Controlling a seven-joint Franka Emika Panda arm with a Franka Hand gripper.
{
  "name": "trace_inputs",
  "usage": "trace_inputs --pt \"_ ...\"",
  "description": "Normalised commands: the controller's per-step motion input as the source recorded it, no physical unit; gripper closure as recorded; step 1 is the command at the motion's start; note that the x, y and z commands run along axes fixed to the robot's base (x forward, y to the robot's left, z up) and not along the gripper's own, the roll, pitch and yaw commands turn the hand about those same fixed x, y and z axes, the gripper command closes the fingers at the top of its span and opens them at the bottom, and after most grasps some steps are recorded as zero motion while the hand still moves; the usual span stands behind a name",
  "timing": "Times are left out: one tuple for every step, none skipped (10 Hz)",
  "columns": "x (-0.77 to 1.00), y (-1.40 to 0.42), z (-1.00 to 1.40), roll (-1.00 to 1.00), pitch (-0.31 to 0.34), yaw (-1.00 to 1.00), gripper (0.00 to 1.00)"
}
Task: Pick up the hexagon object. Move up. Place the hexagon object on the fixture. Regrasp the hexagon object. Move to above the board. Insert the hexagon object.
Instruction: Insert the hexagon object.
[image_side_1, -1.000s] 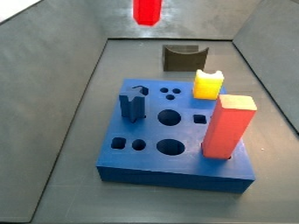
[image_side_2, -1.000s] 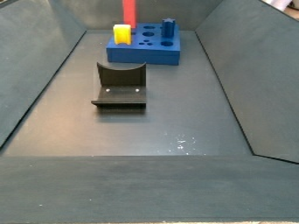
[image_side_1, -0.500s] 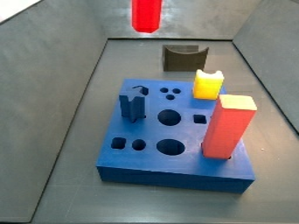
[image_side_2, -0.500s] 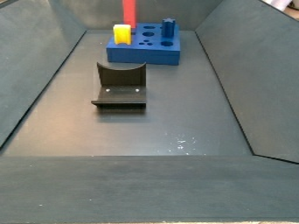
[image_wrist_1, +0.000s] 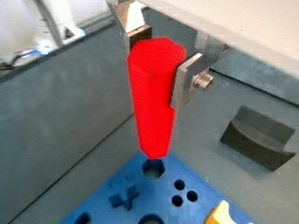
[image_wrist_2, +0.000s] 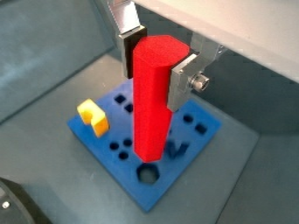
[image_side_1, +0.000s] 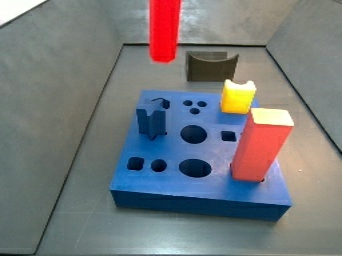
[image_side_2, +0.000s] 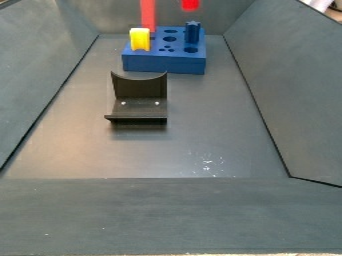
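Observation:
My gripper (image_wrist_1: 158, 61) is shut on the top of the hexagon object (image_wrist_1: 152, 105), a long bright red rod that hangs upright; it also shows in the other wrist view (image_wrist_2: 152, 96) with the gripper (image_wrist_2: 158, 66). The rod's lower end hovers above a hole of the blue board (image_wrist_1: 131, 199), (image_wrist_2: 122, 149). In a side view the rod (image_side_1: 164, 30) hangs above the board's (image_side_1: 201, 185) far left part, with the gripper out of frame. In a side view only the rod's tip (image_side_2: 191, 4) shows above the board (image_side_2: 167, 62). The dark fixture (image_side_1: 210, 66), (image_side_2: 138, 97), (image_wrist_1: 260, 136) stands empty.
On the board stand a yellow block (image_side_1: 238, 96), (image_wrist_2: 93, 116), a tall red-orange rectangular block (image_side_1: 261, 143), (image_side_2: 148, 12) and a dark blue piece (image_side_1: 151, 118), (image_side_2: 193, 33). Grey sloping walls enclose the floor on all sides.
The red rod has come down: its lower end hangs lower over the board in one side view, and its tip now shows in the other.

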Motion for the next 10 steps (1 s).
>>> trace_inputs --pt "-0.25 0.27 -0.89 -0.12 0.000 -0.59 1.00" --pt "-0.27 0.12 -0.88 -0.10 0.000 -0.73 1.00" --pt "-0.28 0.00 -0.79 -0.14 -0.006 -0.76 1.00" --pt "-0.18 -0.01 -0.69 -0.20 -0.013 -0.70 1.00" --pt "0.00 0.02 -0.29 -0.39 -0.154 -0.51 1.00" --pt "0.06 0.04 -0.15 -0.45 -0.160 -0.43 1.00" --pt "0.20 0.08 -0.09 -0.50 -0.130 -0.37 1.00" --pt "0.19 0.13 -0.14 -0.47 -0.080 -0.30 1.00" --pt "0.17 0.22 -0.27 -0.42 0.000 -0.19 1.00" --pt "0.01 0.11 -0.41 -0.28 0.000 -0.23 1.00"
